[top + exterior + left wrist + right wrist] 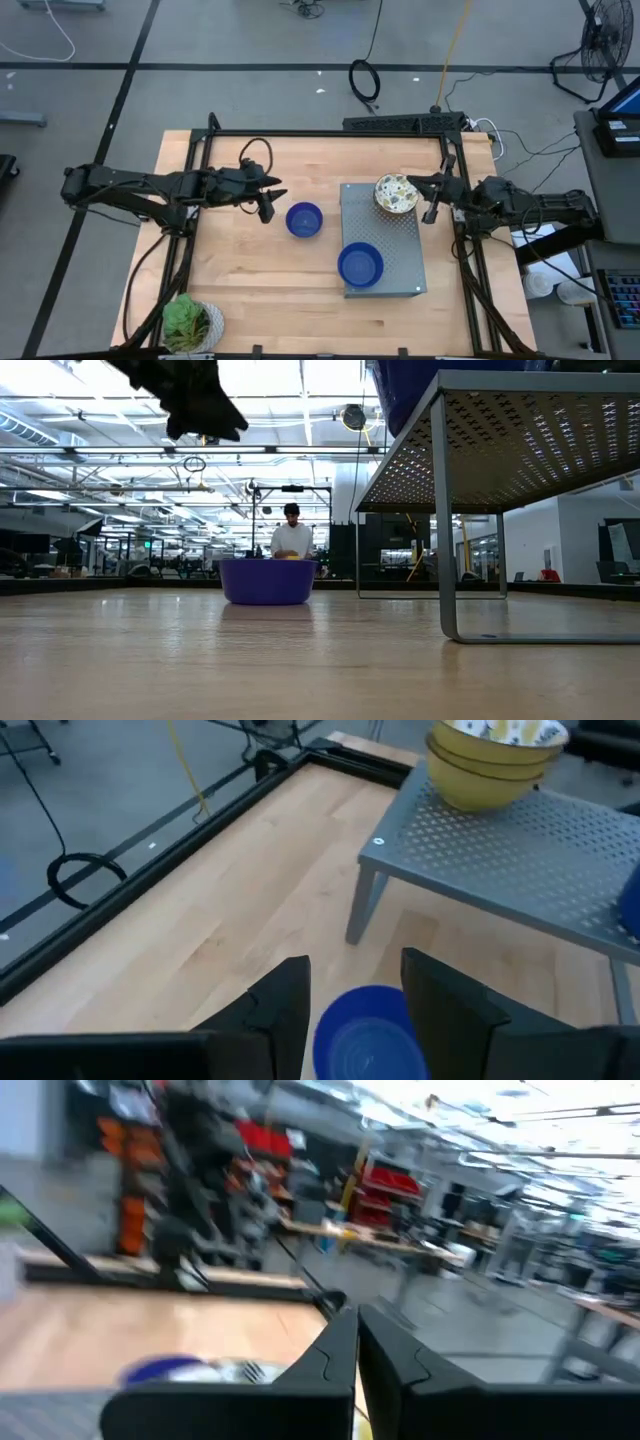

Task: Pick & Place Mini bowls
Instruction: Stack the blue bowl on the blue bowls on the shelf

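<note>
Both end effectors empty: left (pixel 355 1005) open, right (pixel 357 1345) closed.

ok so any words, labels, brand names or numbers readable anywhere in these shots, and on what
None can be read.
Blue bowl on the table: plain, no label.
Blue bowl on the perforated shelf: no label.
Patterned bowl stack: only a pattern, no lettering.
Red and orange shapes in the room, right wrist view: too blurred to read.

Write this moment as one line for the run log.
left end effector: open, beside blue bowl on table | right end effector: shut, empty, by patterned bowls on rack | second blue bowl: on rack
</note>
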